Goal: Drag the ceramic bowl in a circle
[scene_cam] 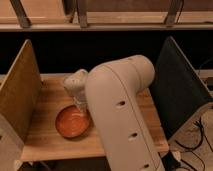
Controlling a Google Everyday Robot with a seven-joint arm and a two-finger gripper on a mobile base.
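1. While the large white arm (122,107) fills the middle of the view, the ceramic bowl (72,122) sits upright on the wooden counter (50,145), left of centre and toward the near edge.
2. The gripper (80,106) is at the far right rim of the bowl, below the arm's pale wrist, largely hidden by the arm.
3. The gripper's fingers are fully closed; whether they clamp the rim cannot be told.
4. Upright panels stand at each side: a tan panel (20,95) on the left, a dark panel (180,92) on the right.
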